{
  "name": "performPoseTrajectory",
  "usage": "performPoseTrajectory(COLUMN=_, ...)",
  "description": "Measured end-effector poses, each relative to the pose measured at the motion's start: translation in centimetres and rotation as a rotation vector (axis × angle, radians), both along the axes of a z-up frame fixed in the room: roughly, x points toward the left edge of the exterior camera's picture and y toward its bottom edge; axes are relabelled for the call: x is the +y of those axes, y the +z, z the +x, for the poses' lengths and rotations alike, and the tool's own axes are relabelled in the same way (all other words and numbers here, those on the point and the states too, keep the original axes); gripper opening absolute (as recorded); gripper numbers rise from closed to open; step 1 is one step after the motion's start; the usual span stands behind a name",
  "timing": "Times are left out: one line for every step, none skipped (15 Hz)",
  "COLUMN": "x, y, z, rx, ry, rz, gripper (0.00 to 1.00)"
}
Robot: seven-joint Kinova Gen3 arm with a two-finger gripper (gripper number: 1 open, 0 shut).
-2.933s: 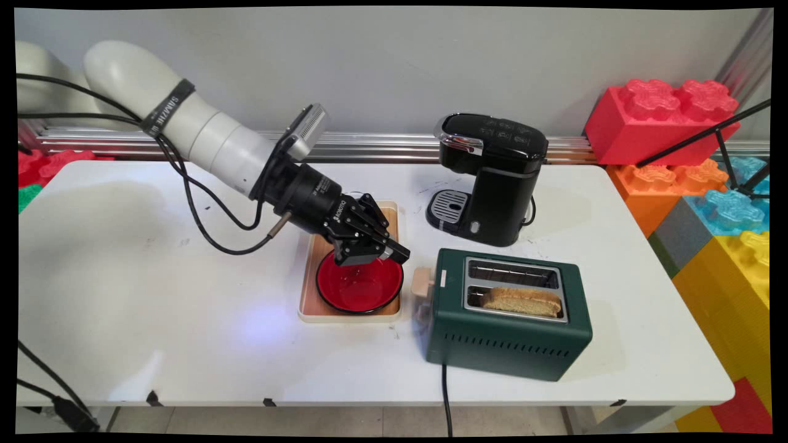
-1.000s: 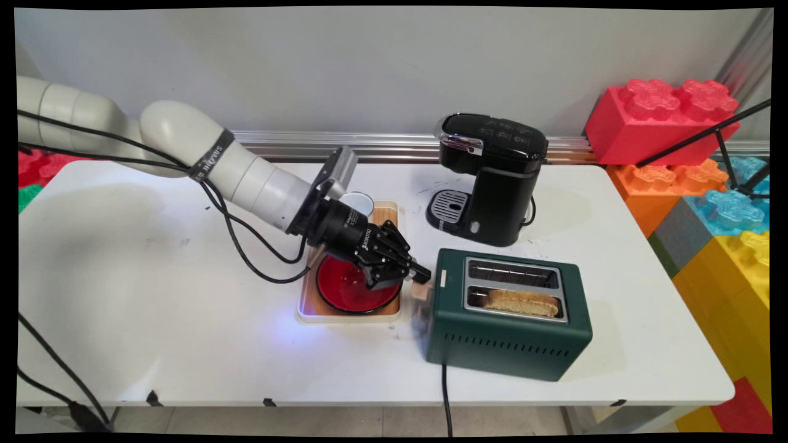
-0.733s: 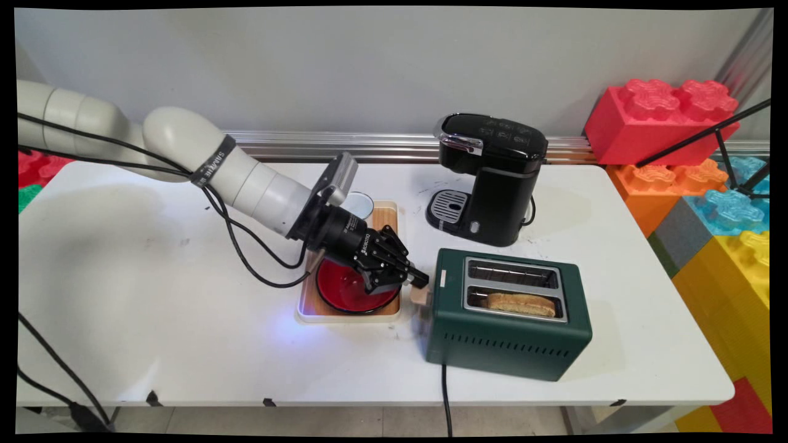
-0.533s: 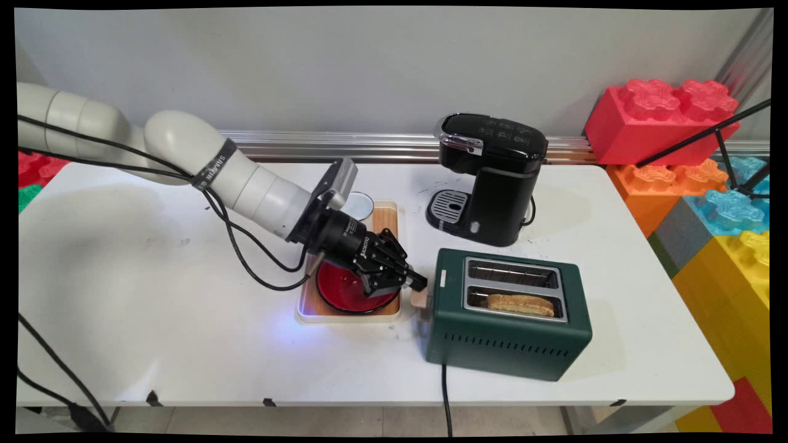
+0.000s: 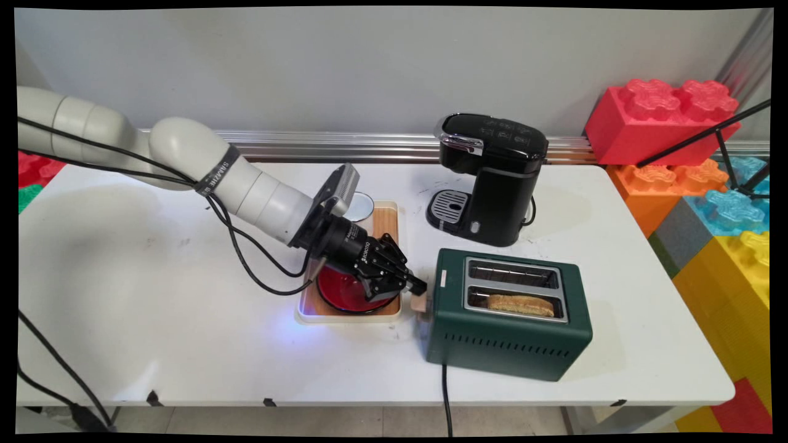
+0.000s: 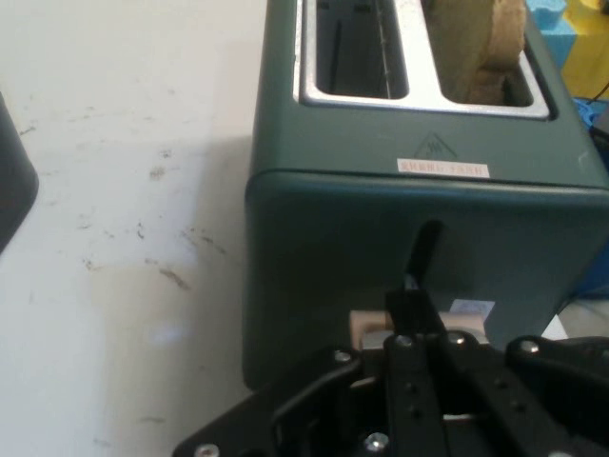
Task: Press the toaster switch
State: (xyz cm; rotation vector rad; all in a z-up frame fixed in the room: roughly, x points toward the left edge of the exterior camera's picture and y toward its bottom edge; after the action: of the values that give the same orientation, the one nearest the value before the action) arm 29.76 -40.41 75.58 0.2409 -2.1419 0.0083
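Toaster (image 5: 508, 335) matt green, brushed metal slot plate; tray (image 5: 385, 218) wood-topped; bowl (image 5: 345, 292) glossy red; my gripper (image 5: 414, 285) matt black.

From my station I see wide bare counter (image 5: 141, 295) left of the wooden tray (image 5: 308, 306) and along the near edge, with room to pass. On the right, the green toaster (image 5: 508, 332) blocks the way, with the black coffee machine (image 5: 492, 178) close behind it and only a narrow gap between them. The red bowl (image 5: 338, 292) and a small cup (image 5: 360, 205) fill the tray.
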Motion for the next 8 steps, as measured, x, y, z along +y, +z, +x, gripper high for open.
performPoseTrajectory(x=0.0, y=-0.09, z=-0.06, rx=-0.001, ry=0.001, rz=0.0, gripper=0.0)
performPoseTrajectory(x=0.02, y=-0.16, z=-0.07, rx=-0.001, ry=0.002, rz=0.001, gripper=0.0)
performPoseTrajectory(x=0.03, y=-0.23, z=-0.11, rx=-0.002, ry=0.003, rz=0.001, gripper=0.0)
performPoseTrajectory(x=0.04, y=-0.31, z=-0.13, rx=-0.003, ry=0.003, rz=0.002, gripper=0.0)
performPoseTrajectory(x=0.05, y=-0.38, z=-0.16, rx=-0.005, ry=0.003, rz=0.003, gripper=0.0)
performPoseTrajectory(x=0.07, y=-0.44, z=-0.17, rx=-0.006, ry=0.004, rz=0.004, gripper=0.0)
performPoseTrajectory(x=0.08, y=-0.51, z=-0.18, rx=-0.007, ry=0.005, rz=0.005, gripper=0.0)
performPoseTrajectory(x=0.08, y=-0.54, z=-0.22, rx=-0.008, ry=0.005, rz=0.005, gripper=0.0)
